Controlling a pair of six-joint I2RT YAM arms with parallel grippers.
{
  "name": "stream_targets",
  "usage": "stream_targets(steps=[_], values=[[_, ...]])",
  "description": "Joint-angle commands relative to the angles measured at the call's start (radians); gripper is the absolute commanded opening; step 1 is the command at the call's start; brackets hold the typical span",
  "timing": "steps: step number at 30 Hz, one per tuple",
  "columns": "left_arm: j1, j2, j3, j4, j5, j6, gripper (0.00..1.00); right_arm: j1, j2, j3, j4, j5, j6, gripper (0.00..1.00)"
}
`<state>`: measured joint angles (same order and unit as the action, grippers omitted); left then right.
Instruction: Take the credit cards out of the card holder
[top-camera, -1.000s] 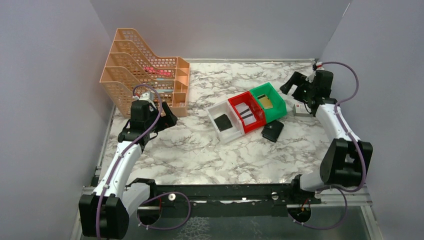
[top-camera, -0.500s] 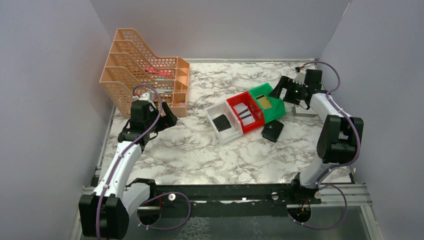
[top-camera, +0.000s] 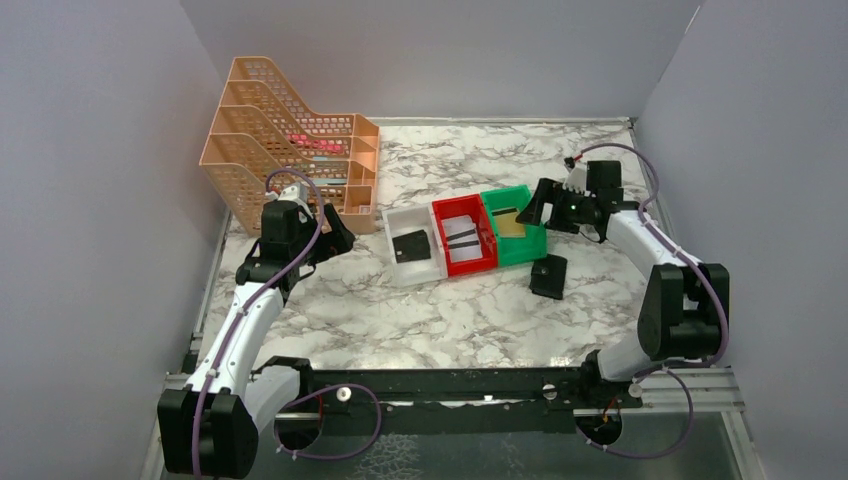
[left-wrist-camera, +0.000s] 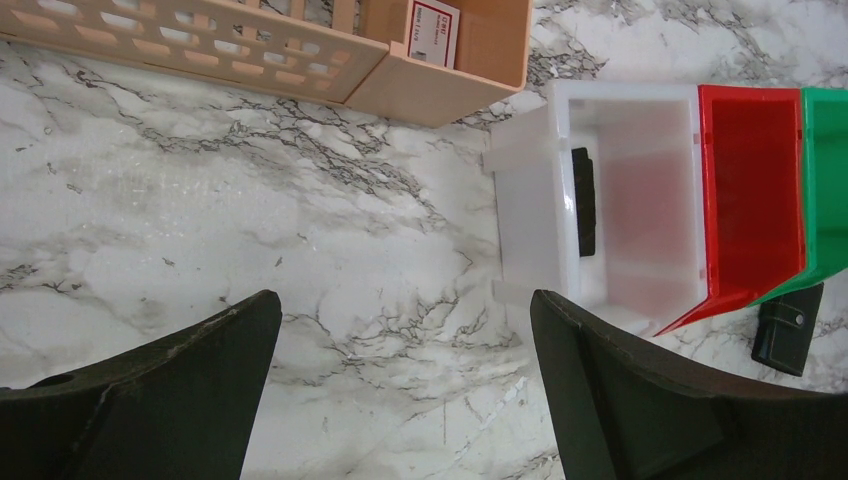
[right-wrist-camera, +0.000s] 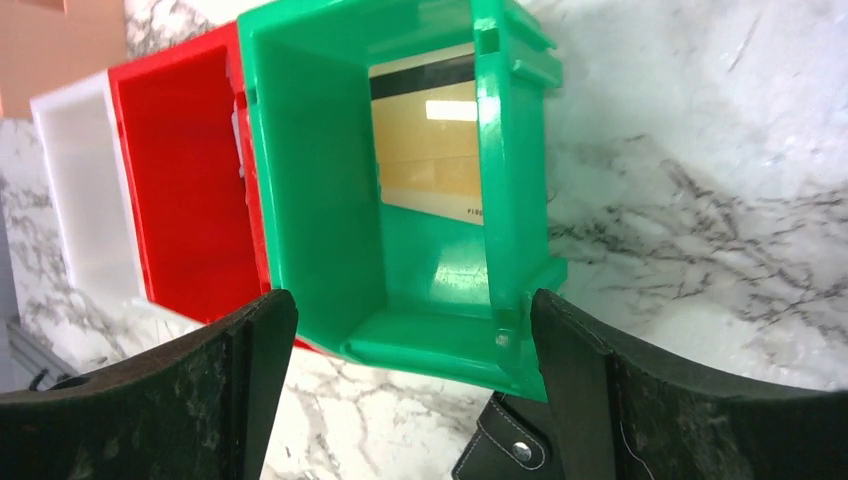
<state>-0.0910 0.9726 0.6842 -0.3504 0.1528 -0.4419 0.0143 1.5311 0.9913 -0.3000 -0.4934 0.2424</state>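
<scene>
The marble table (top-camera: 400, 310) fills the overhead view, with the orange rack (top-camera: 290, 140) at upper left. Three bins sit in a row across the middle: white bin (left-wrist-camera: 520, 220), red bin (right-wrist-camera: 180, 180), and green bin (right-wrist-camera: 310, 200) at the right end.

Your right claw (right-wrist-camera: 410, 300) hangs over the green bin, right of centre. In its wrist view the jaws are spread wide to either side of the bin and grip nothing. The left claw (left-wrist-camera: 405, 300), centre left near the rack, is just as wide and empty.

The holder (top-camera: 547, 275) lies flat on the table just below the green bin, apart from both claws. One tan-gold card (right-wrist-camera: 430, 150) sits inside the green bin.

The holder looks folded from above, but it is too small there to tell whether cards remain in it. If they do, lift clear of the bin's rim before you swing down to the holder. It will likely skate on the marble, so pin it with one claw. Pinch a card by its exposed edge and draw it out along the pocket rather than prying upward.
</scene>
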Motion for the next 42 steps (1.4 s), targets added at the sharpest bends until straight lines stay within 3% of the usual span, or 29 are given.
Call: stream_targets(steps=[1,6,8,14,18,21,28,36,42], values=[[0.005,-0.003,0.002,-0.001,0.027,0.013,0.99,0.040,-0.076,-0.069,-0.001,-0.090,0.030,0.91],[0.005,-0.006,0.000,-0.001,0.027,0.013,0.99,0.061,-0.106,-0.126,-0.015,-0.152,0.015,0.91],[0.005,-0.005,0.000,-0.001,0.026,0.014,0.99,0.067,-0.126,-0.131,-0.039,-0.108,0.018,0.89],[0.005,-0.004,0.001,-0.001,0.027,0.014,0.99,0.067,-0.314,-0.177,-0.071,0.391,0.127,0.98],[0.004,-0.005,0.002,-0.002,0.027,0.015,0.99,0.066,-0.407,-0.254,-0.070,0.592,0.208,0.99],[0.005,-0.006,0.002,-0.001,0.025,0.015,0.99,0.067,-0.405,-0.312,-0.064,0.611,0.248,0.98],[0.005,-0.008,0.002,-0.002,0.025,0.016,0.99,0.065,-0.270,-0.376,0.004,0.612,0.280,0.80],[0.005,-0.015,0.000,-0.002,0.028,0.014,0.99,0.065,-0.111,-0.272,-0.165,0.644,0.362,0.67],[0.004,-0.032,-0.001,-0.001,0.030,0.014,0.99,0.065,-0.267,-0.393,-0.222,0.613,0.471,0.63]])
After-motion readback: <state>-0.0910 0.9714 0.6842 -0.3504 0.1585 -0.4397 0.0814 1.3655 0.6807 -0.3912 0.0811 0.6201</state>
